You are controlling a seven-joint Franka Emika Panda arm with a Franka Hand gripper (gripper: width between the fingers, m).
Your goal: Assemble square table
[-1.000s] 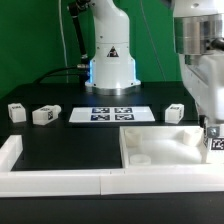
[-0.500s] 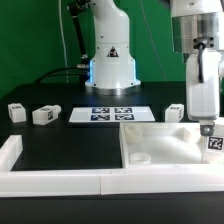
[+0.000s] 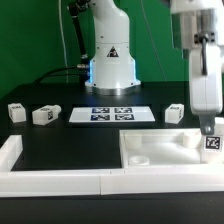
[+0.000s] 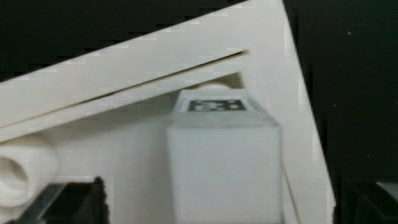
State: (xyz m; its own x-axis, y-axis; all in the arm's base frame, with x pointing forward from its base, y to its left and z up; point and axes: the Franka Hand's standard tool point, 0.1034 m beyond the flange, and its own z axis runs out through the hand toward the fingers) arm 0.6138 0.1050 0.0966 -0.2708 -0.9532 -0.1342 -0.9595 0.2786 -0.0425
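The white square tabletop (image 3: 160, 150) lies at the front on the exterior view's right; its raised rim (image 4: 267, 60) fills the wrist view. One white leg (image 3: 213, 144) stands upright in its near right corner, tag on its side. My gripper (image 3: 207, 128) hangs just above and around this leg (image 4: 222, 160), open, with both dark fingers (image 4: 71, 205) apart from its sides. Three more tagged legs lie on the black table: two on the left (image 3: 14, 111) (image 3: 43, 115) and one behind the tabletop (image 3: 175, 113). A round corner socket (image 4: 15, 172) shows beside the leg.
The marker board (image 3: 112, 114) lies in front of the robot base (image 3: 110, 62). Long white border rails run along the front edge (image 3: 60, 181) and at the left (image 3: 10, 150).
The jaws have opened and let go of the leg, which stays upright in the tabletop's corner. The hand has lifted slightly.
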